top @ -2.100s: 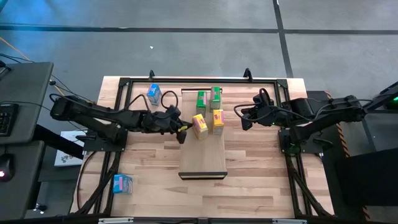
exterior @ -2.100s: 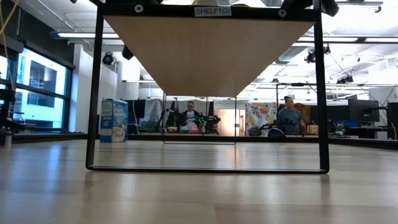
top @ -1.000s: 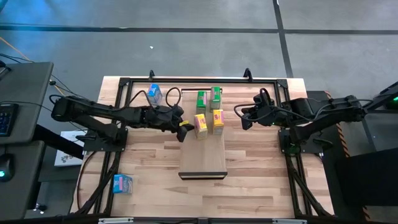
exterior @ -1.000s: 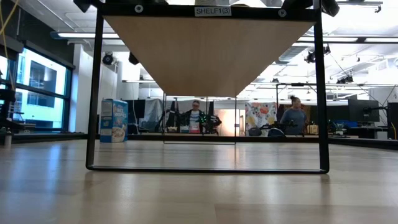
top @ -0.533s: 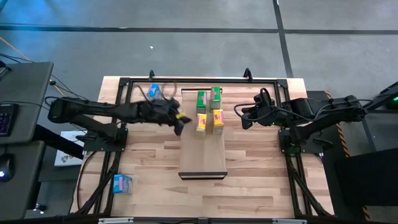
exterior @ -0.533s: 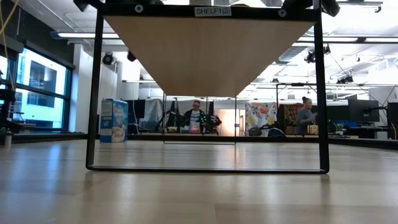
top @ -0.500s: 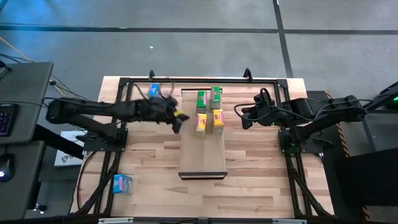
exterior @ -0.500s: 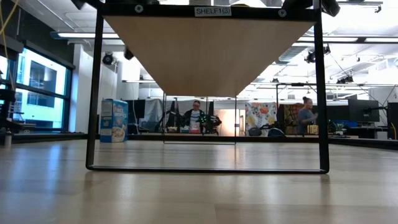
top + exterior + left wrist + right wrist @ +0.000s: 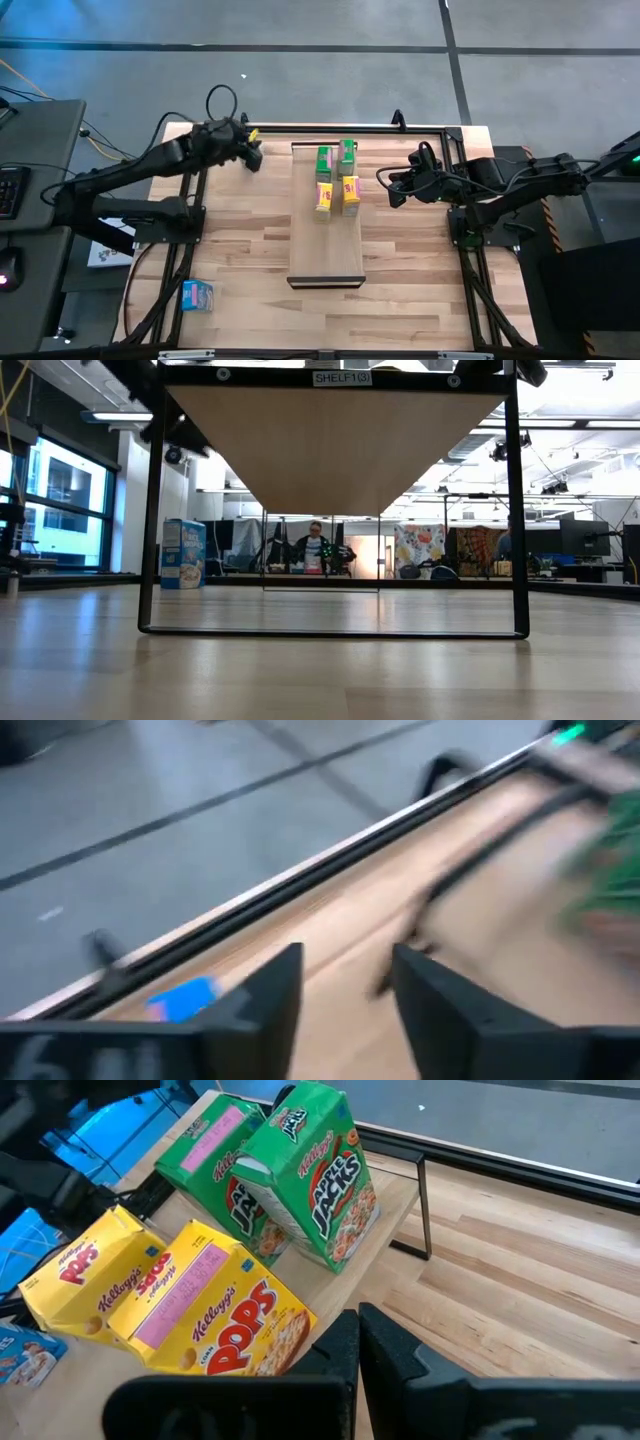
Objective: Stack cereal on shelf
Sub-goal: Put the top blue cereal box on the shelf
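The shelf [image 9: 326, 240] is a light-wood plank at the table's middle, and its underside [image 9: 340, 445] fills the low view. Two green cereal boxes [image 9: 324, 160] [image 9: 347, 156] and two yellow ones [image 9: 322, 198] [image 9: 350, 194] sit on its far half; they also show as green boxes [image 9: 315, 1175] and yellow boxes [image 9: 215, 1320]. One blue box [image 9: 197, 294] lies near the table's near-left corner. Another blue box [image 9: 183, 1000] shows blurred past my open left gripper [image 9: 347, 965], which hovers at the far-left corner [image 9: 250, 155]. My right gripper [image 9: 390, 195] [image 9: 358, 1330] waits shut, right of the shelf.
A black metal frame [image 9: 330, 130] runs along the table's far edge and sides, and the shelf stands on its own black metal legs. A blue box [image 9: 183, 554] stands upright at the far left in the low view. People sit in the room behind. Bare wood lies near the shelf's near end.
My left gripper has drawn away from the left yellow box and swung quickly toward the table's far-left corner, over the blue box there. The left yellow box, askew a second ago, now sits square beside the other yellow one. My right arm has kept still.
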`<state>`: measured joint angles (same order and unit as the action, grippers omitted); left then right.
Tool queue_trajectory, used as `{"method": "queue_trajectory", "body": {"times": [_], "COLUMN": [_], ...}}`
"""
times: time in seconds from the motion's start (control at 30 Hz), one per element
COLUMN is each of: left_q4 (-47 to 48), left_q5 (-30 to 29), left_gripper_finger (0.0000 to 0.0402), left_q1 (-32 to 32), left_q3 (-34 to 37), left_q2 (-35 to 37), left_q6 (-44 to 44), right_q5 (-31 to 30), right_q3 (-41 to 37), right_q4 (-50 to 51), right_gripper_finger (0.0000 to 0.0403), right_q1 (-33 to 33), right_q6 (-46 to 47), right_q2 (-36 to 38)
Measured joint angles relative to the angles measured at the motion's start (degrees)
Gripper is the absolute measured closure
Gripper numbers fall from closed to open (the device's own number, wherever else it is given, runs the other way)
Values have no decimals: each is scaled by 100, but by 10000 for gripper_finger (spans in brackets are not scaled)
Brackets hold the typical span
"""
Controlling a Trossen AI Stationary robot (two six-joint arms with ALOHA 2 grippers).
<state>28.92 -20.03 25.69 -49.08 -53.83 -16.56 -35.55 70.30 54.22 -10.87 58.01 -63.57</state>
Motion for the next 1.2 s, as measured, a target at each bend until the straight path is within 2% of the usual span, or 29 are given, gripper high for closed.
{"method": "queue_trajectory", "body": {"times": [0.17, 0.3, 0.43, 0.57, 1.2], "left_q4": [264, 840, 1045, 1022, 1341], "left_q5": [114, 743, 1379, 1566, 1455], "left_gripper_finger": [173, 129, 105, 97, 103], "left_q1": [999, 1775, 2268, 2425, 2403], "left_q3": [-22, -234, -367, -394, -396], "left_q2": [-455, -908, -1352, -1660, -2581], "left_q6": [74, 59, -168, -166, -280], "right_q5": [2, 4, -44, -82, -79], "right_q3": [0, 0, 0, 0, 0], "right_q4": [23, 38, 52, 52, 52], "right_gripper_finger": [402, 402, 402, 402, 402], "right_q1": [2, 2, 2, 1, 0], "right_q6": [1, 1, -46, -45, 3], "right_q2": [0, 0, 0, 0, 0]}}
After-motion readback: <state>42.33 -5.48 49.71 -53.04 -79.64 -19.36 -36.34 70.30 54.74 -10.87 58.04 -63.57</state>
